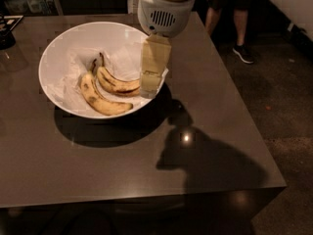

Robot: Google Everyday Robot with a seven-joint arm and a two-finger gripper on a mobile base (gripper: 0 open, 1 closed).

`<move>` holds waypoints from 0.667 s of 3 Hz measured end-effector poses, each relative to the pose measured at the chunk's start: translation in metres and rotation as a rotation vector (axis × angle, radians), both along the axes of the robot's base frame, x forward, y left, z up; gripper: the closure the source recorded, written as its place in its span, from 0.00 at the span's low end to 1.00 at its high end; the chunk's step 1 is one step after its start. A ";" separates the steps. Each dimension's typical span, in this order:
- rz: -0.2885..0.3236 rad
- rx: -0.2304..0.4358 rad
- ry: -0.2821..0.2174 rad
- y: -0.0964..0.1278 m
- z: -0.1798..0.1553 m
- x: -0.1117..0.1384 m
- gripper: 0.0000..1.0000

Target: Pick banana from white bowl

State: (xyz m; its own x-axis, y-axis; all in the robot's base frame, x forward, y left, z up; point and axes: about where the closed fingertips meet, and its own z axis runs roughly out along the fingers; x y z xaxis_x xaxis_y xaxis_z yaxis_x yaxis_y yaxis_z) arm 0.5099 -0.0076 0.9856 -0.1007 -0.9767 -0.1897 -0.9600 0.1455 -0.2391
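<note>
Grey-brown and glossy, the surface (98, 170) carries the white bowl (62, 42) on its left half. Crumpled white paper (67, 81) lines the bowl. Two bananas lie on it side by side: the thicker banana (103, 102), blotched brown at its left end, sits nearer the front rim. The banana (118, 85) – slim, dark-streaked, its long dark stem pointing up and back – curves just behind it. Over this banana's right tip hangs the gripper (149, 88), a pale yellowish part below a white round housing, inside the bowl's right wall. Whether it is spread or closed cannot be told. Its shadow (210, 163) falls across the surface to the right. Beyond the far right corner stand a person's legs (235, 14) – one dark shoe (243, 53) on the floor.
</note>
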 end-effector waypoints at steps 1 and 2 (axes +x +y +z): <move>-0.023 0.015 0.030 0.007 -0.016 0.020 0.00; -0.025 0.023 0.061 0.014 -0.027 0.034 0.02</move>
State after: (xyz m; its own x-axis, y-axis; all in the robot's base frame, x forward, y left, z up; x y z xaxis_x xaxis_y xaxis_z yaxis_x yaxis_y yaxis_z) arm 0.5439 0.0069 0.9586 -0.1372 -0.9691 -0.2047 -0.9687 0.1745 -0.1767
